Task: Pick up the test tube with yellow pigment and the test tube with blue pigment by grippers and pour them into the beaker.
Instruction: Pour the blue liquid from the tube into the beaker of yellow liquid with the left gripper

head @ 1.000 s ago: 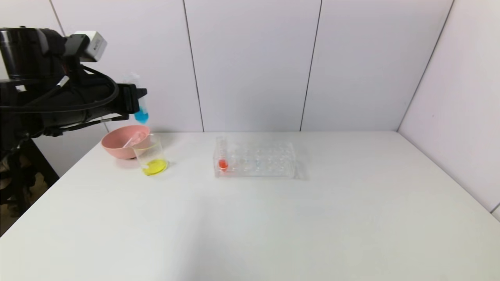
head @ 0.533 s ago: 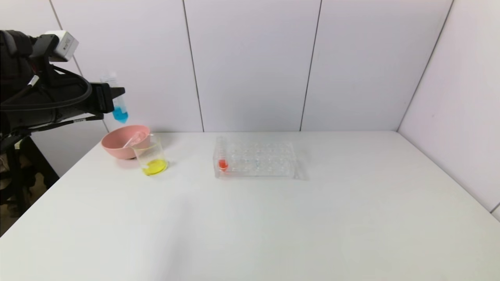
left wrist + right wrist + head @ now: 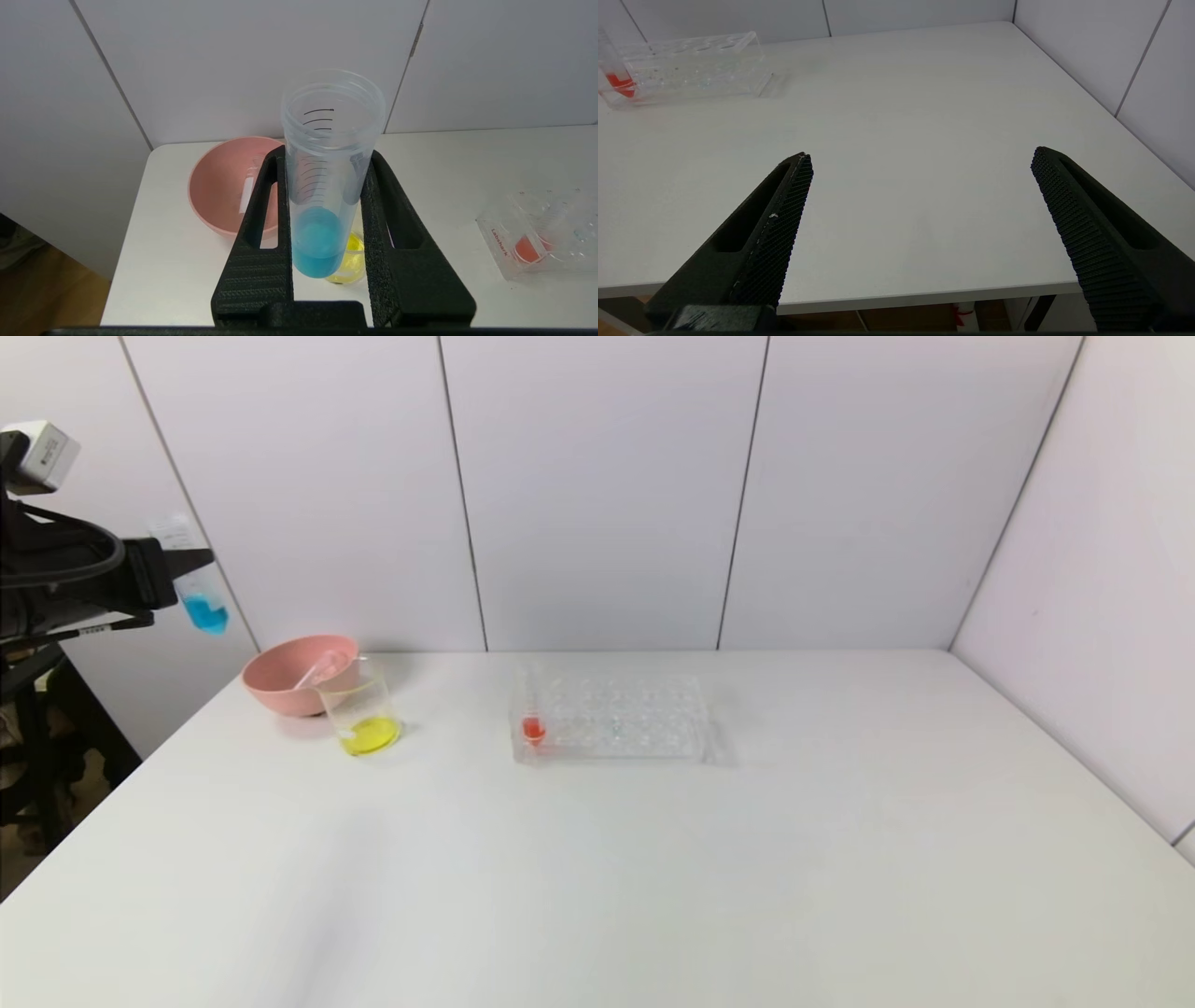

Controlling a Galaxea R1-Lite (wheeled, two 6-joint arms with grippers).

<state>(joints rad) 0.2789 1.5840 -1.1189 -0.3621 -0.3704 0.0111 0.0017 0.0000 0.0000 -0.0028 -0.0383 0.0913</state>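
1. The left gripper (image 3: 327,196), high at the far left beyond the table (image 3: 653,859) edge, is clamped on the test tube with blue pigment (image 3: 322,186), which is nearly upright.
2. The beaker (image 3: 364,714), yellow liquid inside, stands just beside the pink bowl (image 3: 294,677), right of the tube.
3. An empty tube lies in the bowl.
4. The right gripper (image 3: 920,196) hangs spread wide over the near right table.
5. Risk: tipping this far out would spill blue off the table; smooth walls could slip.
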